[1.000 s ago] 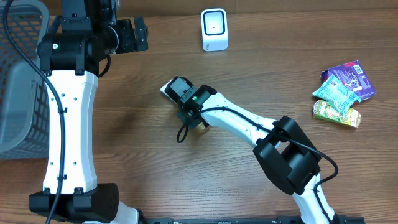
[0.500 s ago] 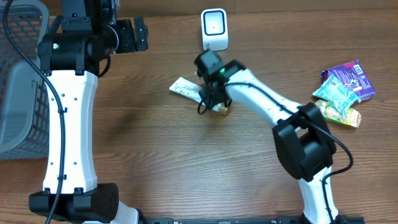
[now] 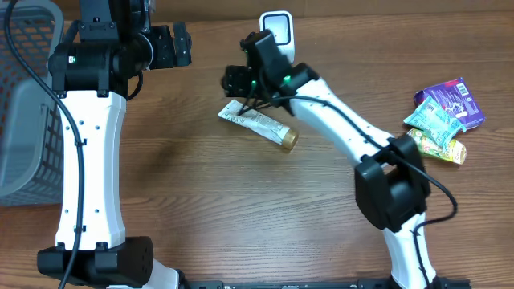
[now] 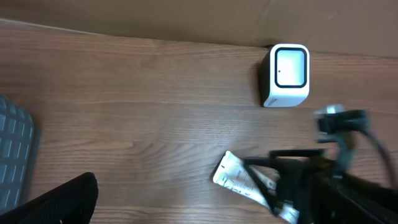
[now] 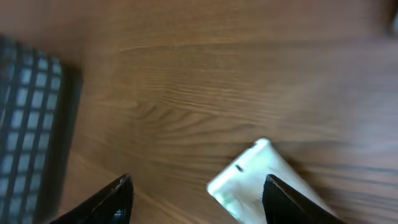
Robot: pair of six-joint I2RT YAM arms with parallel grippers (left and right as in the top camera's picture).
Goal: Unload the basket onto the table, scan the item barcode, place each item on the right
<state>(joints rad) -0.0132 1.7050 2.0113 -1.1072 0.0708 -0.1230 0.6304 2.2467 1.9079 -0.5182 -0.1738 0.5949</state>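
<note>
The item, a white tube (image 3: pixel 255 123) with a gold cap (image 3: pixel 287 140), lies flat on the wooden table, its crimped end pointing left. My right gripper (image 3: pixel 239 80) hovers open just behind and above it, holding nothing. In the right wrist view the tube's flat end (image 5: pixel 249 180) shows on the table beyond the two spread fingers (image 5: pixel 118 199). The white barcode scanner (image 3: pixel 277 28) stands at the back, partly hidden by the right arm; it also shows in the left wrist view as a scanner (image 4: pixel 286 74) behind the tube (image 4: pixel 236 177). My left gripper (image 3: pixel 172 44) stays open at the back left.
A grey mesh basket (image 3: pixel 24 104) stands at the table's left edge. Three snack packets (image 3: pixel 442 120) lie in a pile at the far right. The right arm (image 4: pixel 329 186) reaches across in front of the scanner.
The right gripper opened and let go of the tube, which now lies on the table. The gripper then rose and drew back toward the scanner. The left arm has not moved.
</note>
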